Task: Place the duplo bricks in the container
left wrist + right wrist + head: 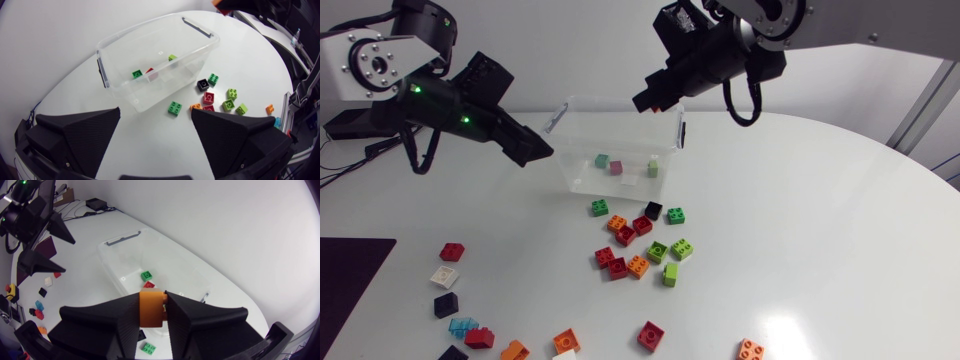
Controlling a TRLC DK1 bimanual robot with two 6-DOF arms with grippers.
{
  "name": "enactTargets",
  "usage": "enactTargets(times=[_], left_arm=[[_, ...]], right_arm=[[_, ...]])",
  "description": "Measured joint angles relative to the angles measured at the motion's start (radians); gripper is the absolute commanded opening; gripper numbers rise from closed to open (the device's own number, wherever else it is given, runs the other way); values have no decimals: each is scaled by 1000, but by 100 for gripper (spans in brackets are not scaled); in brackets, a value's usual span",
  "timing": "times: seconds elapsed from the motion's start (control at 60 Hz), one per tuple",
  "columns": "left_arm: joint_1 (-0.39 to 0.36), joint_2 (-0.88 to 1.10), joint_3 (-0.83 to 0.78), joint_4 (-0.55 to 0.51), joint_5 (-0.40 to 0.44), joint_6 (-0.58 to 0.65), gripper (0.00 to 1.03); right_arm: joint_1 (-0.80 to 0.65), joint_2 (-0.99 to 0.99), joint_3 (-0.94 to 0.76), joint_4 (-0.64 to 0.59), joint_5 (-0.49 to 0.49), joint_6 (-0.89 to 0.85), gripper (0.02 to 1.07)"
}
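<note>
Step in hand: delivery. One brick is carried and, as I judge it, about to be dropped; most bricks are not yet in.
Right gripper (648, 100): clenched on an orange brick (151, 309), gripped from both sides. In the head view it hangs above the container (580, 170), at about 1 o'clock from its middle, over the far rim.
Left gripper (156, 114): fingers spread wide with nothing between them, poised at the container's 9 o'clock, just beside its short wall.
Container: clear and open-topped. Inside lie a green brick (602, 160), a dark red brick (616, 167) and a light green brick (653, 168).
Loose bricks (640, 245): the main cluster lies on the table (800, 220) at the container's 6 o'clock. A second scatter (451, 251) lies toward 8 o'clock, well apart.
Next move: the right gripper likely needs to shift slightly toward 7 o'clock, so the brick is clear of the rim, and then open. The empty left gripper is free to descend on the 8 o'clock scatter.
</note>
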Motion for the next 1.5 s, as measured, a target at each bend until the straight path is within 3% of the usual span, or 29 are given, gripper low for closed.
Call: enactTargets(times=[0.333, 0.7, 0.733, 0.817, 0.867, 1.05, 1.15, 1.35, 1.5], left_arm=[[5, -150, -220, -39, 38, 172, 99], [50, -258, -318, -154, 75, 404, 97], [53, -264, -328, -166, 76, 434, 97], [62, -272, -351, -188, 79, 500, 97], [67, -272, -369, -210, 79, 542, 97], [71, -266, -389, -317, 74, 620, 96], [51, -243, -387, -389, 19, 599, 96], [-71, -235, -392, -486, -70, 510, 96], [-157, -301, -496, -457, -111, 522, 96]], right_arm=[[-16, 138, 85, 117, -23, 0, 32], [-51, 277, 193, 167, -22, 0, 35], [-58, 296, 212, 167, -22, 0, 41], [-72, 340, 261, 166, -21, 0, 85], [-77, 356, 276, 164, -14, 0, 101], [-81, 346, 271, 151, -6, 0, 102], [-81, 298, 223, 151, 2, 0, 102], [-87, 151, 83, 151, 9, -1, 102], [-87, 46, -23, 151, -8, -6, 102]])
